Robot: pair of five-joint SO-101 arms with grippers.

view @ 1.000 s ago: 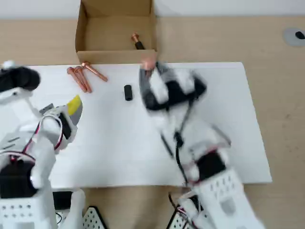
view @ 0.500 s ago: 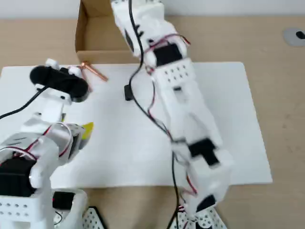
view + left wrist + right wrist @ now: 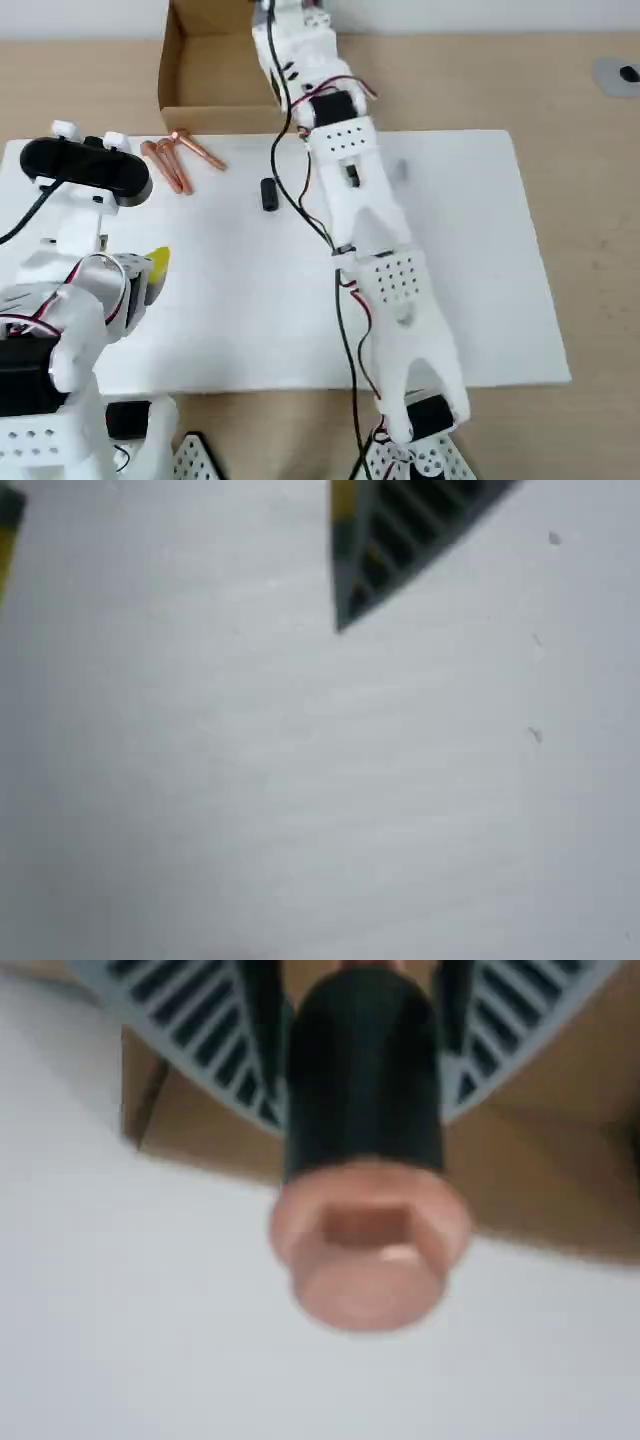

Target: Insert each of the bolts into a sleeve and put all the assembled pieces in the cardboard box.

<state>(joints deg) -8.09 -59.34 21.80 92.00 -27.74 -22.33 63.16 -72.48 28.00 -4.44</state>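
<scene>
Copper bolt head (image 3: 367, 1250) pokes from the black sleeve (image 3: 362, 1130) clenched in my right claw (image 3: 360, 1060), over the cardboard box (image 3: 215, 70). I should lower well inside its walls before releasing, so the piece cannot bounce out.

Stretched the right arm (image 3: 360, 200) across the counter (image 3: 590, 200) to its far edge, carrying the hand (image 3: 362, 1000) and sleeved bolt (image 3: 365, 1250) to the cardboard box (image 3: 200, 105); pulled the left arm (image 3: 85, 170) back toward the left edge

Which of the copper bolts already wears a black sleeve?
The bolt held in the right gripper; the loose bolts on the white mat are bare.
</scene>
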